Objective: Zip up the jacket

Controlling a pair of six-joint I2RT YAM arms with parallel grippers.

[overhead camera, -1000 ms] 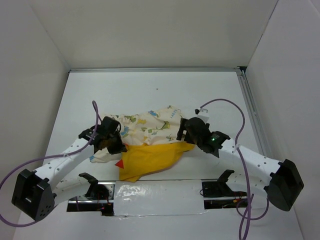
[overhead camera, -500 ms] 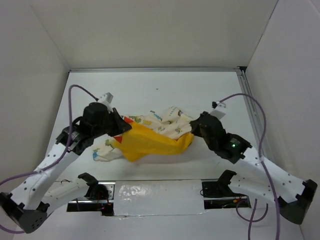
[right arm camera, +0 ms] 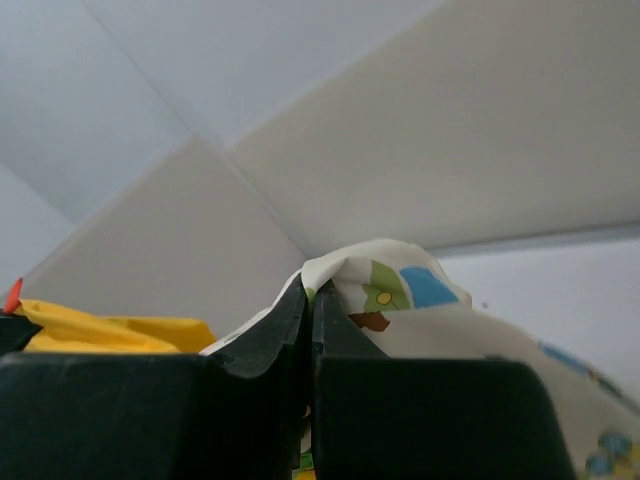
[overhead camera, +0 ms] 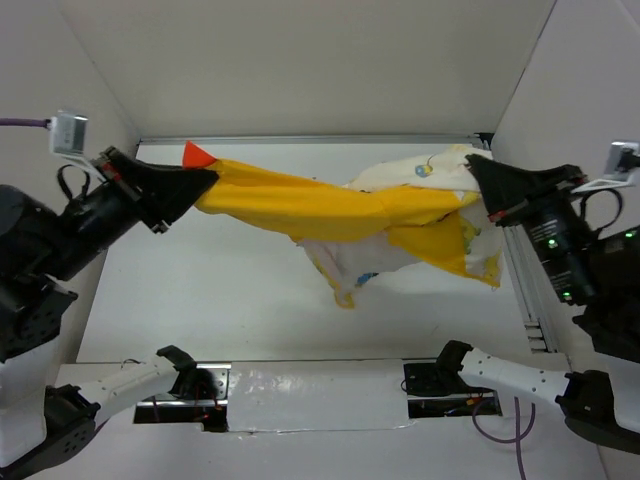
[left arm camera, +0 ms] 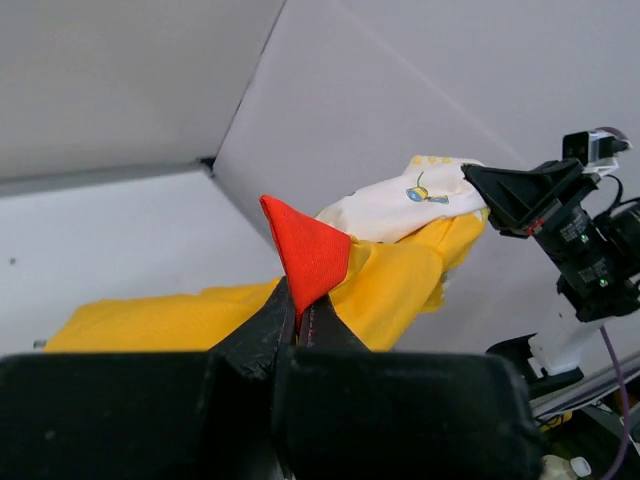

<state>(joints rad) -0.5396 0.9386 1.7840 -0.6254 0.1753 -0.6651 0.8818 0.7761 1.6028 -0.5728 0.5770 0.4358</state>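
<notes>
Yellow-lined jacket (overhead camera: 300,205) | since raised off table (overhead camera: 200,290), stretched | left claw (overhead camera: 208,180), right claw (overhead camera: 472,166) clamped

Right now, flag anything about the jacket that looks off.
The jacket hangs in mid-air, stretched like a rope between the left fingers and right fingers. It is twisted, yellow lining outward, with the cream printed fabric sagging below. No zipper shows, so it is badly laid for zipping.
</notes>
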